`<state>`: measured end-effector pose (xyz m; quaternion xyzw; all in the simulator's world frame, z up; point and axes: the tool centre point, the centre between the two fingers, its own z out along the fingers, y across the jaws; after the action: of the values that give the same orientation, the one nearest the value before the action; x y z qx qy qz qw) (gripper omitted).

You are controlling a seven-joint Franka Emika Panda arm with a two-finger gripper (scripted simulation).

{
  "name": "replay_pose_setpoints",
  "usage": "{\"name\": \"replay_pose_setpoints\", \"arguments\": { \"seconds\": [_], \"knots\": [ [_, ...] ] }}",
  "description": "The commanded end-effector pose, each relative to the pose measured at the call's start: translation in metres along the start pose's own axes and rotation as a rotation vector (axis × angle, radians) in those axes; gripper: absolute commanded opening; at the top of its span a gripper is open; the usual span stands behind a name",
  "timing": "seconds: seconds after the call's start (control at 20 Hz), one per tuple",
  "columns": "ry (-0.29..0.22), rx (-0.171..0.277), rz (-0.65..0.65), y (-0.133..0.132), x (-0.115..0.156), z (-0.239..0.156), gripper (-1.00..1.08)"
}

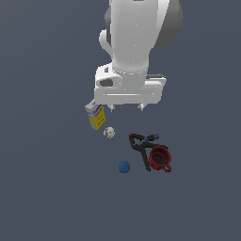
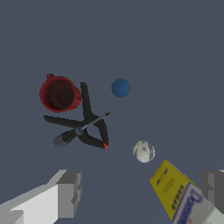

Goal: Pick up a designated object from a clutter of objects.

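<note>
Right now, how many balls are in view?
2. The whitish ball lies just beside the yellow-and-white carton; the blue ball sits apart, nearer the black clamp and red mug. Nothing appears to hide either ball.

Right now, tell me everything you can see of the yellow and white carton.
The carton is a small rectangular box, white on top with blue lettering and yellow below, looking like printed cardboard. It stands on the dark floor, leaning slightly, the tallest item there. Nothing touches it; the whitish ball lies just beside it. The gripper hangs above with open jaws, the carton nearer one finger.
</note>
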<state>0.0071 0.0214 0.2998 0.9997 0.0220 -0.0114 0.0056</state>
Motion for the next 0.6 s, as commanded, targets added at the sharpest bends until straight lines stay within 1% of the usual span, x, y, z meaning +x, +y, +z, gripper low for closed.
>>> {"name": "replay_pose_setpoints", "arguments": {
  "seconds": [0.0, 0.15, 0.4, 0.55],
  "knots": [
    [0.0, 0.0, 0.0, 0.0, 0.0, 0.0, 1.0],
    [0.008, 0.005, 0.0, -0.004, 0.001, -0.004, 1.0],
    [0.04, 0.026, -0.003, -0.019, 0.004, -0.019, 1.0],
    [0.043, 0.028, -0.004, -0.021, 0.005, -0.02, 1.0]
  ]
}}
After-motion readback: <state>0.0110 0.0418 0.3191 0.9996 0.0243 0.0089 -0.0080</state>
